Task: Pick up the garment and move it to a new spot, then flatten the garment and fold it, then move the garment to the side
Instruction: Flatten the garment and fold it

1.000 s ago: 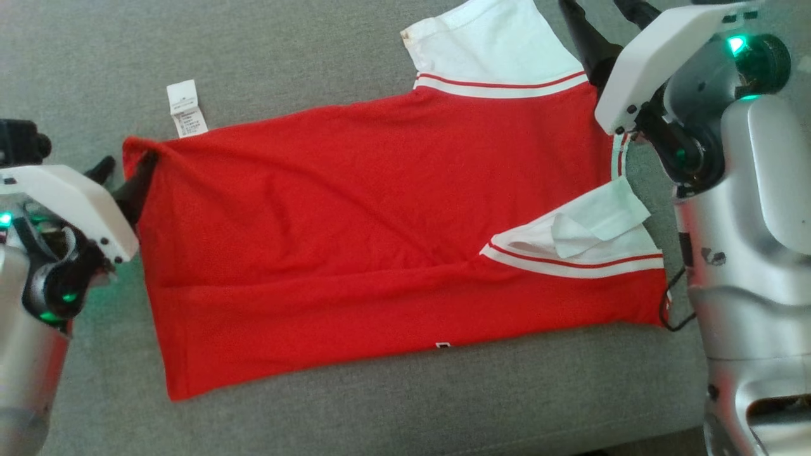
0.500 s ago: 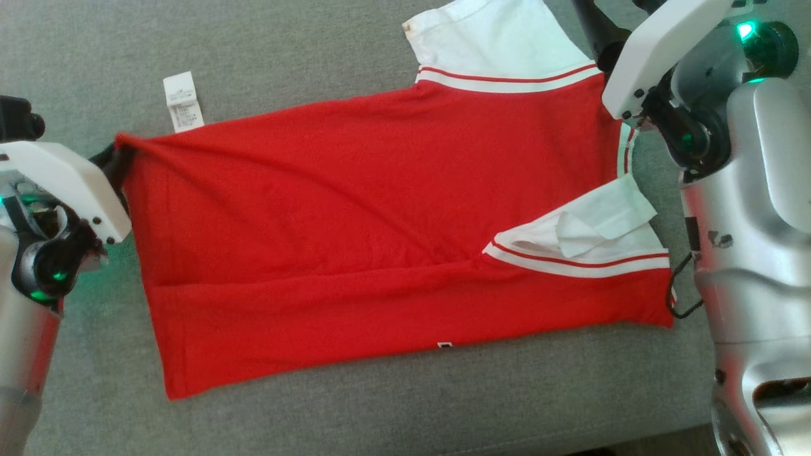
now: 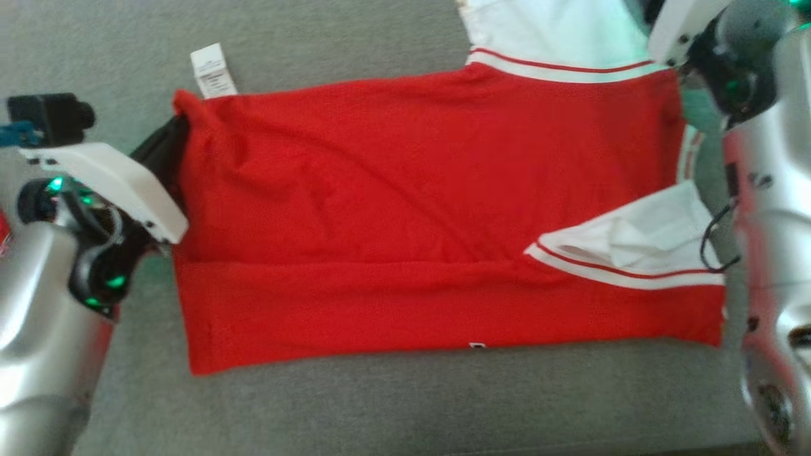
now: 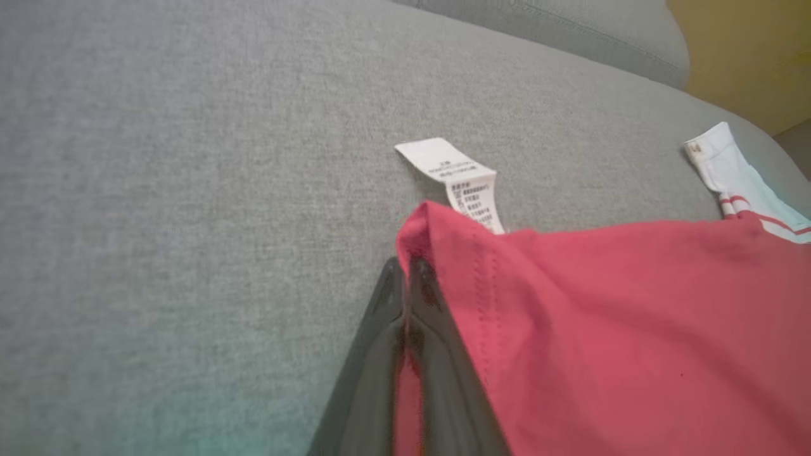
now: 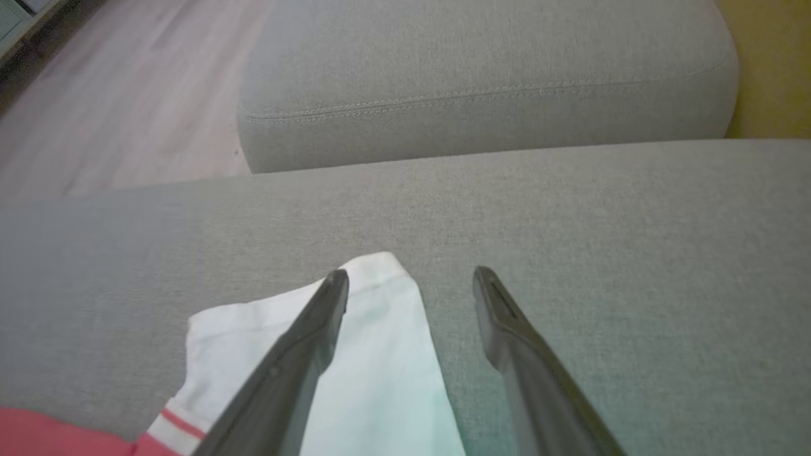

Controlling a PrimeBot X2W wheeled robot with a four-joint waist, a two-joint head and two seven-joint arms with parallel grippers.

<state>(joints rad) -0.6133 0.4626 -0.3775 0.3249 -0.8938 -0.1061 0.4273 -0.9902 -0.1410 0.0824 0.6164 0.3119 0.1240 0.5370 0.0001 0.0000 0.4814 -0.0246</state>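
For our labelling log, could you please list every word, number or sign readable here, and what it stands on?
White care label at a corner of the red garment: rows of print, too small to read.
Small white tab with a dark mark on its near hem: too blurred to read.

The left gripper [image 4: 405,269] is closed, its two dark fingers pressed together on a corner of the shirt [image 4: 633,329] (red cloth shows in the slit between them lower down). The left arm [image 3: 44,354] rises from the lower left, wrist angled inward. The right gripper [image 5: 412,278] has its fingers spread well apart. The right arm [image 3: 773,253] runs down the head view's right edge.
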